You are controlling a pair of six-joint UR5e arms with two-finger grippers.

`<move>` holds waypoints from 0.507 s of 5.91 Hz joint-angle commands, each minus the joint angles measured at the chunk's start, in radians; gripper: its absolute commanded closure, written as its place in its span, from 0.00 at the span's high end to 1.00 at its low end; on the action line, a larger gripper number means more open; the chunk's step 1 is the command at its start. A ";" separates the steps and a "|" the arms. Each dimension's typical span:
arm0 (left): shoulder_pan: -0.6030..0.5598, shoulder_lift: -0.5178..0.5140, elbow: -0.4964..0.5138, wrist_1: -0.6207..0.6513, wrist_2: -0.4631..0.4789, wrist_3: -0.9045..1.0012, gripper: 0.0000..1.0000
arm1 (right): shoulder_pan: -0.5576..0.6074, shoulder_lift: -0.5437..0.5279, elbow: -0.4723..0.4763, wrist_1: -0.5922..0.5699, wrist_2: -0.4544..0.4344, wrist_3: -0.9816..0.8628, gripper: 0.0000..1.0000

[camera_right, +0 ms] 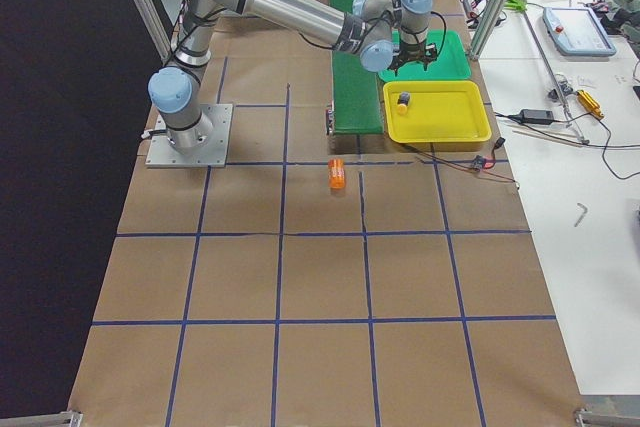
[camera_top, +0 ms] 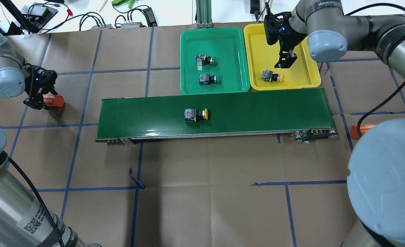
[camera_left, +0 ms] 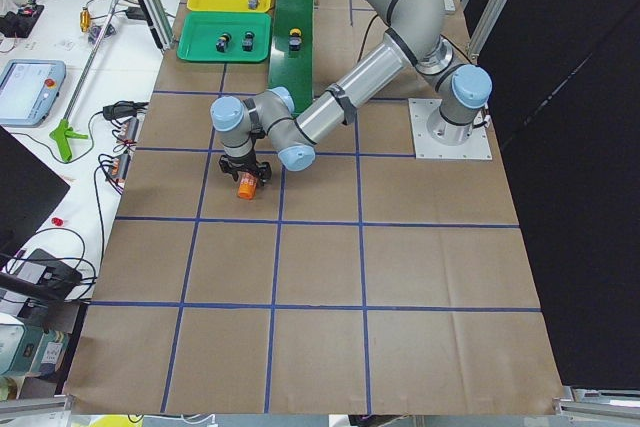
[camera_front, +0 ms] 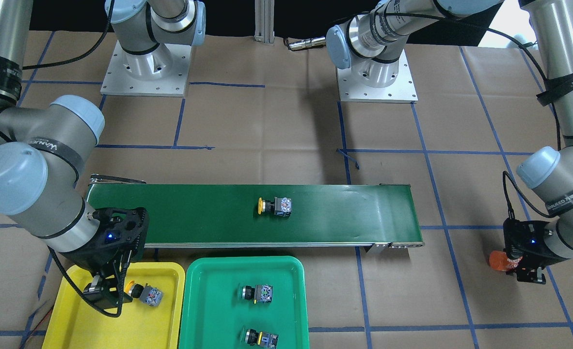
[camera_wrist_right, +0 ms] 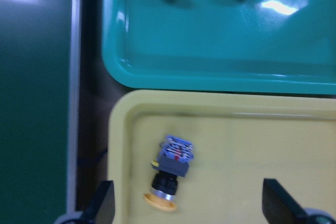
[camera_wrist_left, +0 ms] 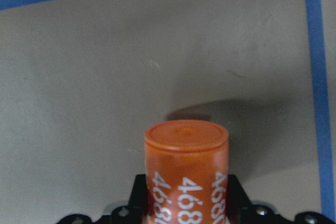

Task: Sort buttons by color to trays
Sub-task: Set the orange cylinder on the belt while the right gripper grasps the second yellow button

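Conveyor belt (camera_top: 257, 109): last yellow button (camera_top: 195, 115) lies mid-belt, yours to sort. Green tray (camera_top: 188, 41): both green buttons (camera_top: 205, 59) in. Yellow tray (camera_top: 257, 41): sorted yellow button (camera_top: 271, 75) in. Right gripper (camera_top: 284, 62) above it, spread, empty. Left gripper (camera_top: 39, 97) closing on orange cylinder (camera_top: 53, 101).

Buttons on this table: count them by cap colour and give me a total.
Green-capped buttons: 2, both in the green tray.
Yellow-capped buttons: 2, one in the yellow tray, one on the conveyor belt.
Total: 4.
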 commanded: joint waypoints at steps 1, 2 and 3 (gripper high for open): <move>-0.002 0.028 0.005 -0.013 -0.004 -0.025 0.00 | 0.116 -0.122 0.025 0.164 -0.006 0.212 1.00; -0.011 0.091 -0.009 -0.104 -0.006 -0.099 0.00 | 0.178 -0.150 0.054 0.161 -0.024 0.312 1.00; -0.041 0.160 -0.023 -0.228 -0.008 -0.231 0.00 | 0.194 -0.155 0.068 0.160 -0.070 0.338 1.00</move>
